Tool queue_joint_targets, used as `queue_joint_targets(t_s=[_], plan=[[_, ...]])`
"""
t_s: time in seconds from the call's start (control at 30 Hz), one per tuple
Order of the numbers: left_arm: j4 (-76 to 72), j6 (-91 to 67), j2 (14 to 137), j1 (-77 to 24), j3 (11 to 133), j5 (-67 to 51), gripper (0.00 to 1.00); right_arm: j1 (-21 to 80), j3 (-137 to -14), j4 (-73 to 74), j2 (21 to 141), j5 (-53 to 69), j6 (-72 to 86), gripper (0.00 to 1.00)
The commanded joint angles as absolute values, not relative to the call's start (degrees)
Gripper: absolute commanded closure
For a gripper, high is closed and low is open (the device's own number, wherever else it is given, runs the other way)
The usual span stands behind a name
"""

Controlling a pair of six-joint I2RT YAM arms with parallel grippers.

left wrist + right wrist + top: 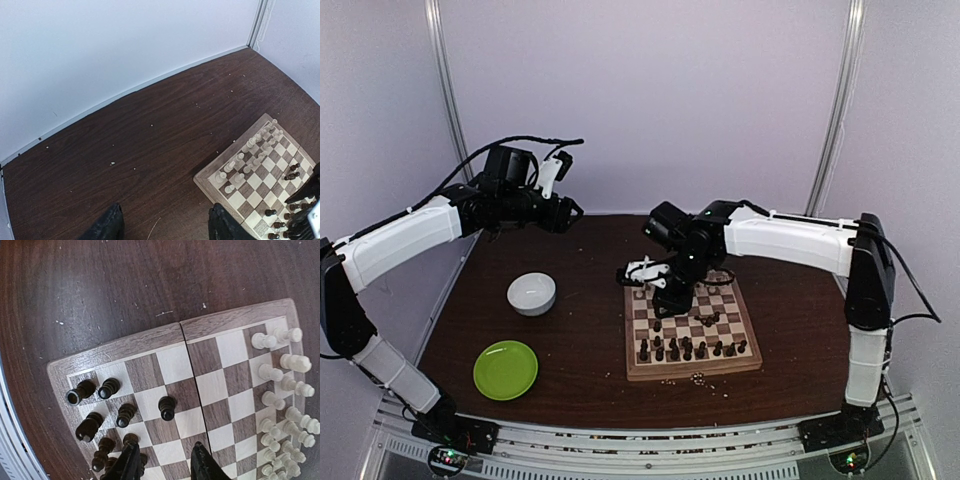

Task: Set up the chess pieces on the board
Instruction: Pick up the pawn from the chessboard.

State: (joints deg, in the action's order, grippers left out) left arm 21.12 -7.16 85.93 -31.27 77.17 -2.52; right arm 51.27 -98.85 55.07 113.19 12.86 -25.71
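The board lies right of the table's middle. Dark chess pieces fill its near rows and pale chess pieces its far rows. My right gripper hangs low over the board's far left part. In the right wrist view it is open with only bare squares between its fingers. Just ahead of it a dark pawn stands alone, with other dark pieces to the left and pale ones to the right. My left gripper is raised at the back left, open over bare table, with the board's corner to its right.
A white bowl sits left of the board. A round green plate lies nearer the front left. Pale crumbs are scattered by the board's front edge and over the dark tabletop. White walls close the back and sides.
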Motion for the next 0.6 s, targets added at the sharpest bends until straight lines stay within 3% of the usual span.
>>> queue_joint_targets(t_s=[0.0,0.2,0.57], plan=[[20.05,-7.18,85.29,-31.20,78.56,-2.65,0.41,51.42,-102.00,58.00,117.11,12.85,-24.64,0.62],[20.17,-7.16,85.00,-31.20,78.66,-2.84,0.41,51.46,-104.22,58.61,121.37,13.79,-24.11,0.60],[20.30,-7.12,85.37,-31.22,78.66,-3.18,0.41,51.42,-104.65,57.45,123.96,12.33,-23.26,0.68]])
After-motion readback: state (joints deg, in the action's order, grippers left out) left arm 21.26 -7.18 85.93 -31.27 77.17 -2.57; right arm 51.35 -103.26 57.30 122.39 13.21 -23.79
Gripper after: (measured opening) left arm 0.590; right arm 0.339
